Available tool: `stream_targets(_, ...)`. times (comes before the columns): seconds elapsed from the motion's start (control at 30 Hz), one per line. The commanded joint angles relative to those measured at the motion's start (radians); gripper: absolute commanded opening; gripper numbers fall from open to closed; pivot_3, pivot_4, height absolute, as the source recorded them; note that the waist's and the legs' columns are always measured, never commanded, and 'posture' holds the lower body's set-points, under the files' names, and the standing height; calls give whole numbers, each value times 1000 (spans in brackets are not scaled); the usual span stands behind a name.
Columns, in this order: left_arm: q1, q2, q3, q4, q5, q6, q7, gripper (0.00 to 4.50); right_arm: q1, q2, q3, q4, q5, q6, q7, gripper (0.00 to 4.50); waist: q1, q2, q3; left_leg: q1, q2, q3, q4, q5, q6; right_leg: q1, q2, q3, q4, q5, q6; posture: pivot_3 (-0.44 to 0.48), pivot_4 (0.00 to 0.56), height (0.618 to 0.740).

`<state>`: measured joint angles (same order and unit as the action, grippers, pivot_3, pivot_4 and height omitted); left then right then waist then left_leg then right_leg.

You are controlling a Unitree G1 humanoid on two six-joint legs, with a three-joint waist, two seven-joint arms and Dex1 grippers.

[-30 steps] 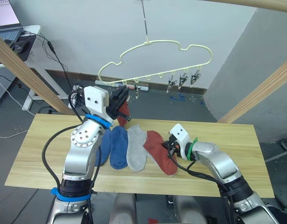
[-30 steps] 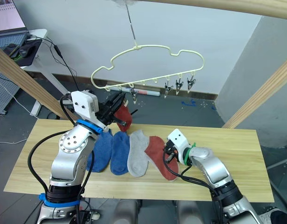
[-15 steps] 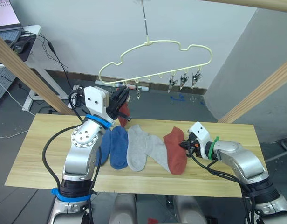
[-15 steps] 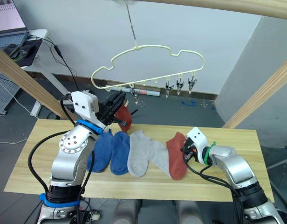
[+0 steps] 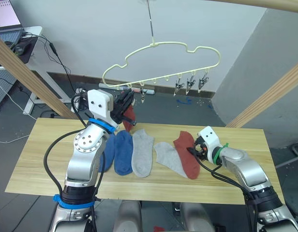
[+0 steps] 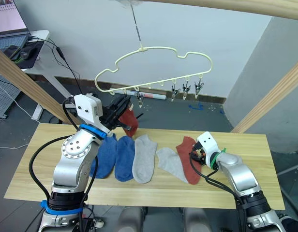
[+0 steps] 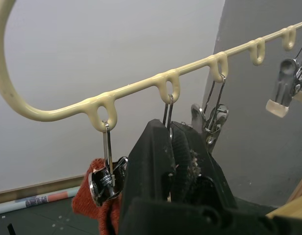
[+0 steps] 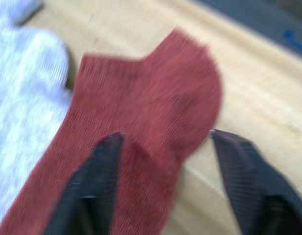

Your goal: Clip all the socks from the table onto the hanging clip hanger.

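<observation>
On the wooden desk (image 5: 52, 159) lie five socks in a row: two blue (image 5: 122, 152), two grey (image 5: 141, 153), and one rust-red sock (image 5: 186, 155) at the right end. The right gripper (image 8: 161, 161) hovers over it, fingers spread wide, holding nothing. The left gripper (image 5: 125, 107), fingers pressed together, is raised at the pale yellow clip hanger (image 5: 161, 63), beside a second red sock (image 5: 128, 117) hanging from a clip.

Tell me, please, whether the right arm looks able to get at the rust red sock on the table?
Probably yes: the right gripper hovers over the rust red sock, jaws open, with nothing between them.
</observation>
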<state>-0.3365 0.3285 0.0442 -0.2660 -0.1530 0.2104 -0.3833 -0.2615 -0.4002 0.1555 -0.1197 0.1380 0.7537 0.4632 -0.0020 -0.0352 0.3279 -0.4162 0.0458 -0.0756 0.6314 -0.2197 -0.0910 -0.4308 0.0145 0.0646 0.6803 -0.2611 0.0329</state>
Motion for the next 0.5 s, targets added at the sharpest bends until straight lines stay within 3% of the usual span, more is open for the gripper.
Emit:
stream_targets(0.03,9,0,-12,-4,11,-11,1,0,-1,57,-2,-65,-9,41,-69,4282,0,0,0,0,0,0,0,0,0,0,0,0,0,0,0,98,319,740)
stream_targets(0.33,4,2,-15,-3,12,-10,1,0,-49,199,-2,83,-54,66,-207,4430,0,0,0,0,0,0,0,0,0,0,0,0,0,0,0,100,318,740)
stream_targets(0.5,7,6,-14,-9,13,-8,-2,0,-33,213,36,131,-68,48,-200,4430,0,0,0,0,0,0,0,0,0,0,0,0,0,0,0,111,318,740)
